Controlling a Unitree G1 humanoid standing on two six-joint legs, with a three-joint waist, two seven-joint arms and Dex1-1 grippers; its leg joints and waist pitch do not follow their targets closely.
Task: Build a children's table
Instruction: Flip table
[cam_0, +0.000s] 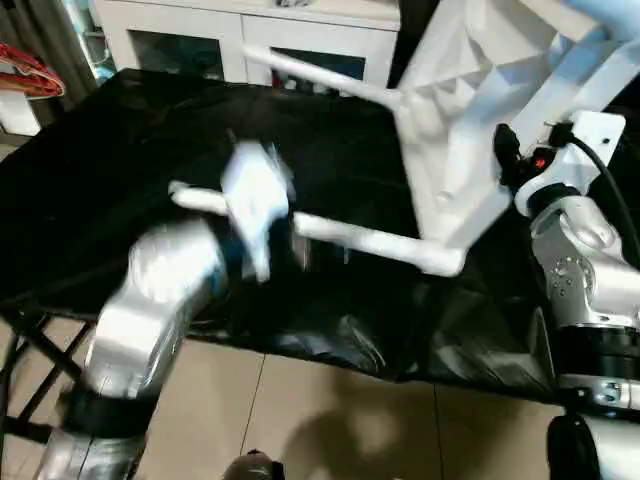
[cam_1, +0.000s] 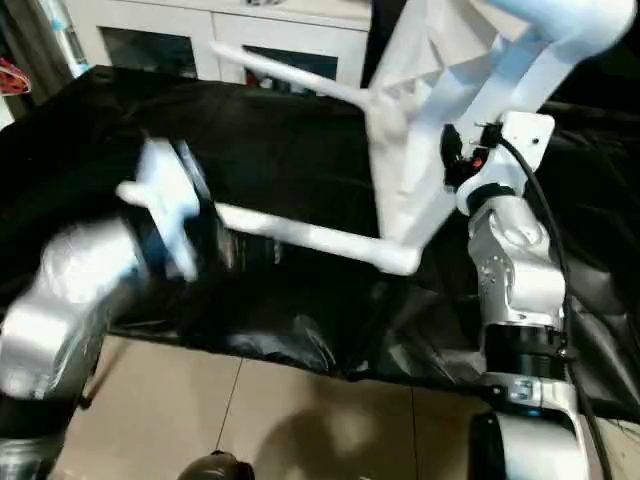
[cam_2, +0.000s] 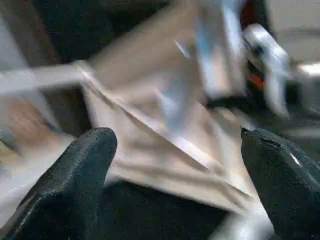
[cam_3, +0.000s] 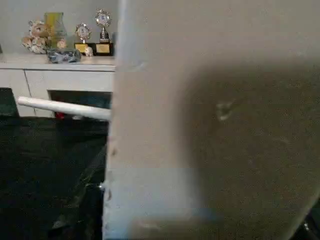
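We see the children's table (cam_0: 455, 120) tipped on edge over the black surface (cam_0: 120, 180), legs toward the left hand (cam_2: 175, 165), whose fingers (cam_2: 75, 175) stand wide apart, empty. The right hand apparently presses against the tabletop; its grip we cannot tell.

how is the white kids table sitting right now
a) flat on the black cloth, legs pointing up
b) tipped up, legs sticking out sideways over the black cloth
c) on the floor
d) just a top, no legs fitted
b: the white table top stands tilted on edge at the right side of the black-covered work table, and fitted legs, such as the near leg, stick out sideways from it over the cloth.
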